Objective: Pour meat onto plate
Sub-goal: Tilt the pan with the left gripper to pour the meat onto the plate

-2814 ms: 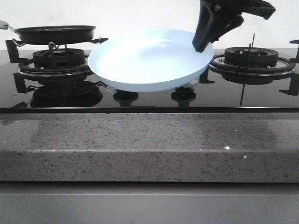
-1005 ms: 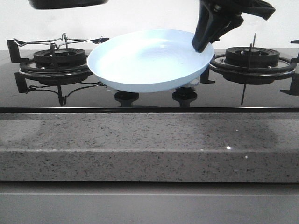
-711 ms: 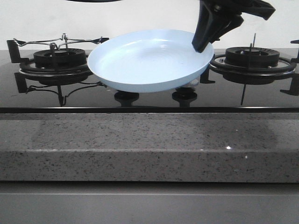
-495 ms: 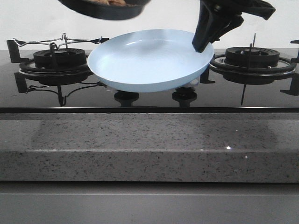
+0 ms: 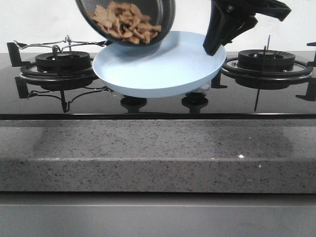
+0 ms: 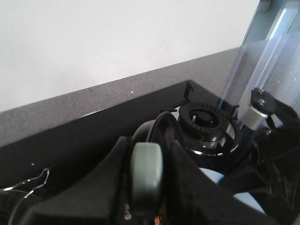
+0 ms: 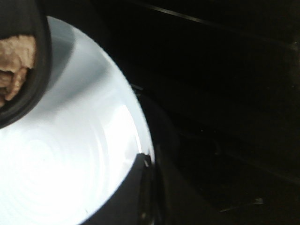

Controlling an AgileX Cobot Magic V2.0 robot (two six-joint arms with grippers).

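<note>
The pale-blue plate [image 5: 163, 71] is held tilted above the hob, and my right gripper [image 5: 211, 49] is shut on its right rim. In the right wrist view one dark finger [image 7: 138, 187] lies over the plate's [image 7: 70, 154] edge; the other is hidden under it. A black frying pan [image 5: 165, 19] hangs steeply tilted over the plate's back left part, with the meat [image 5: 126, 22] heaped against its lower wall. The meat [image 7: 16, 65] stays inside the pan. My left gripper [image 6: 147, 150] is shut on the pan's grey-green handle [image 6: 146, 180].
The left burner [image 5: 61, 61] carries a bare wire pan support. The right burner [image 5: 266, 61] sits just beyond my right gripper. Two stove knobs [image 5: 133, 102] stand below the plate on the black glass hob. A speckled granite counter edge [image 5: 158, 153] runs along the front.
The frying pan rose off the left burner, left the view upward, then came back right over the plate and tipped steeply, showing the meat. Plate and right gripper held still.
</note>
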